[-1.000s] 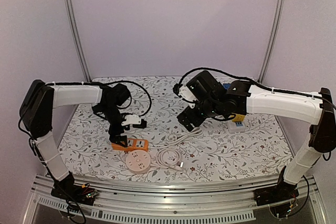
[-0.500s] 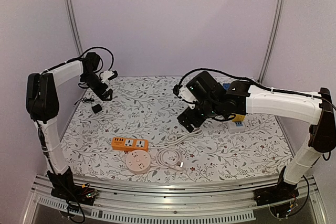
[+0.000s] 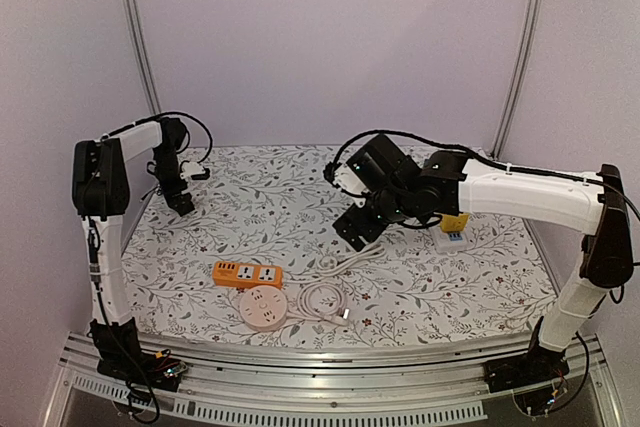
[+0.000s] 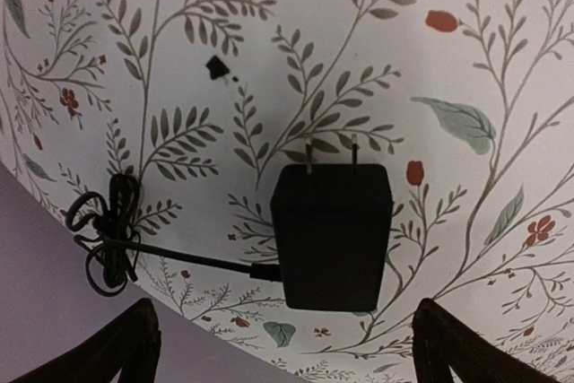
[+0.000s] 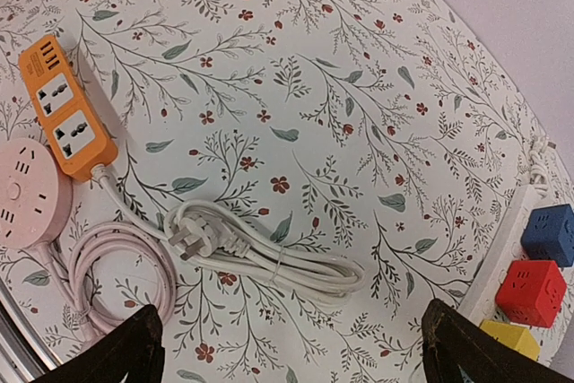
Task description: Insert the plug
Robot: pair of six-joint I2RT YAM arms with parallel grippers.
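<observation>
Hovering left gripper (image 4: 289, 352) over the black boxy plug adapter (image 4: 332, 235), jaws wide, nothing held.
Adapter lies flat near the far-left corner of the floral-print tabletop (image 3: 300, 197), prongs pointing away from the gripper, thin black cord bundle (image 4: 106, 239) beside it. Right gripper (image 5: 291, 347) is also wide and empty above mid-tabletop. Orange rectangular power strip (image 5: 65, 118) and round pink socket hub (image 5: 27, 195) sit by the near edge.

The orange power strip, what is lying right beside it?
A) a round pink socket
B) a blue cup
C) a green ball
A: the round pink socket lies right beside the orange power strip, on its near side in the top view.
</observation>
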